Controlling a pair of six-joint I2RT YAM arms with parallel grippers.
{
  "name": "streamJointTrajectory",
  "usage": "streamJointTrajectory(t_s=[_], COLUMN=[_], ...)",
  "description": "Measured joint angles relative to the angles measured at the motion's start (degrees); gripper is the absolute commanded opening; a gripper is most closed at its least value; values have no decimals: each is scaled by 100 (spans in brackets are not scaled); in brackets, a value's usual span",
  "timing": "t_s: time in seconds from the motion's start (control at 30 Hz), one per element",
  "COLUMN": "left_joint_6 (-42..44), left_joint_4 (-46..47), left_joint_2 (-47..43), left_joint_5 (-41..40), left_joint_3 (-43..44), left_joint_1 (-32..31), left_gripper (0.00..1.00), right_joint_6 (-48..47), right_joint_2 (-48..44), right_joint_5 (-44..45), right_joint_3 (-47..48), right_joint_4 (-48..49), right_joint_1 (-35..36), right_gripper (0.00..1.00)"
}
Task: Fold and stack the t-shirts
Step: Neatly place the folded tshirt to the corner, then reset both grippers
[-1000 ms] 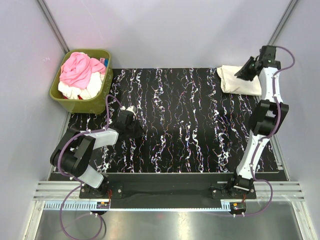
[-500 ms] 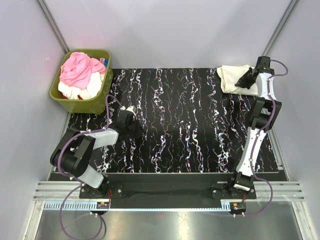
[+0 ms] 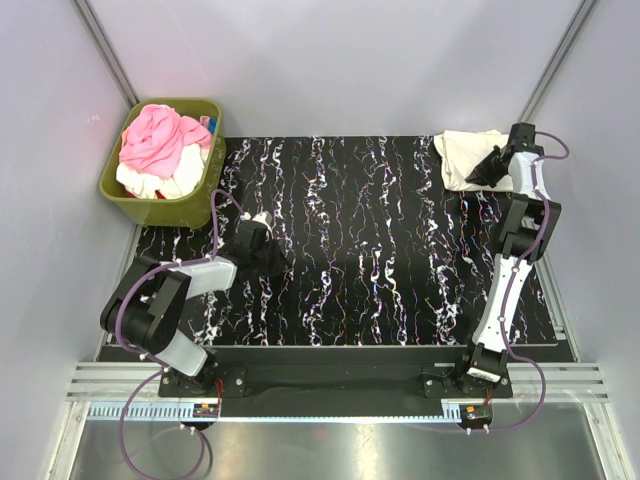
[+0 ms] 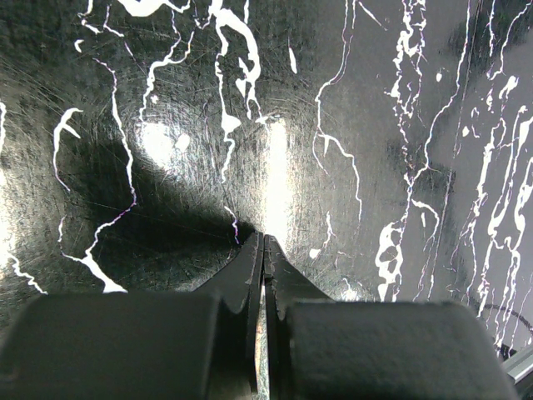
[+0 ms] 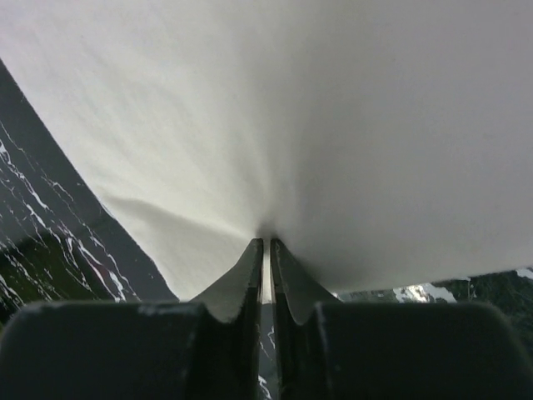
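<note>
A folded cream t-shirt [image 3: 466,158] lies at the table's far right corner. My right gripper [image 3: 487,165] is down on it and shut on a pinch of its cloth; in the right wrist view the cream t-shirt [image 5: 291,117] puckers into the closed tips of the right gripper [image 5: 266,243]. More t-shirts, a pink one [image 3: 158,135] over a white one [image 3: 145,182], are heaped in the basket at far left. My left gripper [image 3: 275,260] rests low over the bare table at left, shut on nothing, as the left wrist view shows for the left gripper [image 4: 264,242].
An olive-green plastic basket [image 3: 205,205] stands at the far left corner of the black marbled tabletop [image 3: 360,250]. Grey walls close in both sides and the back.
My right gripper has come down from above the cream t-shirt onto its front left part and has shut on the cloth. The left arm has not moved.
</note>
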Motion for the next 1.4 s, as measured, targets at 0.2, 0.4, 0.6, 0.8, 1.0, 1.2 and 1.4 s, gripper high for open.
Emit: streamJointTrajectory(t_s=[0.2, 0.4, 0.6, 0.8, 1.0, 1.2, 1.4], left_joint_6=[0, 0, 15, 199, 400, 645, 769], left_joint_4=[0, -7, -184, -1134, -2575, -2610, -2846], left_joint_2=[0, 17, 55, -350, -2352, -4666, -5646], left_joint_5=[11, 35, 59, 2, -691, -2009, -2964], left_joint_3=[0, 7, 125, 247, 697, 1029, 721], left_joint_1=[9, 20, 42, 33, -142, -125, -81], left_gripper=[0, 0, 0, 12, 93, 99, 99], right_joint_6=[20, 146, 103, 240, 573, 704, 752], right_joint_2=[-4, -935, -3464, -6081, -7101, -7112, -7062], right_joint_5=[-50, -505, -623, -876, -874, -927, -940], right_joint_3=[715, 656, -1797, -5792, -8594, -9551, -9934], right_joint_4=[-424, -326, 496, 2284, 3392, 4205, 4975], right_joint_1=[0, 55, 1152, 3781, 3554, 3661, 3661], right_gripper=[62, 73, 77, 91, 100, 100, 100])
